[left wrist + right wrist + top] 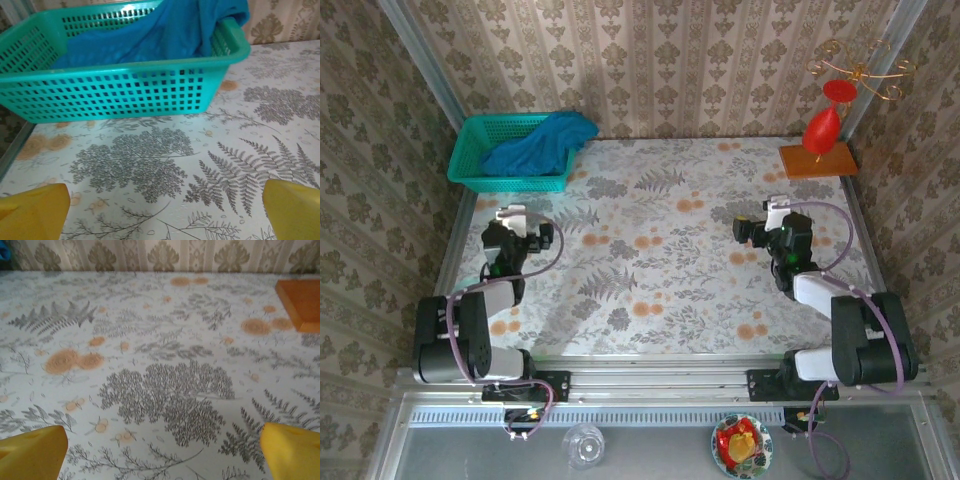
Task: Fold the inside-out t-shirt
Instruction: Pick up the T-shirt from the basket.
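Look to the far left corner and you'll find a teal mesh basket (pixel 510 183) standing on the table (pixel 670 260), close to the back wall. The table wears a pale cloth printed with grey ferns and orange flowers. In your far right corner lies an orange wooden board (pixel 817 160), flat and just beside the wall, with a red teardrop ornament (pixel 823 128) upright on it (a red disc and curled gold wire sit on top). Patterned wallpaper (pixel 650 60) lines all three sides. On the grey ledge below the near rail you have a clear glass (pixel 583 443) and, well apart to its right, a white-and-green patterned dish (pixel 741 446) holding something red and yellow.
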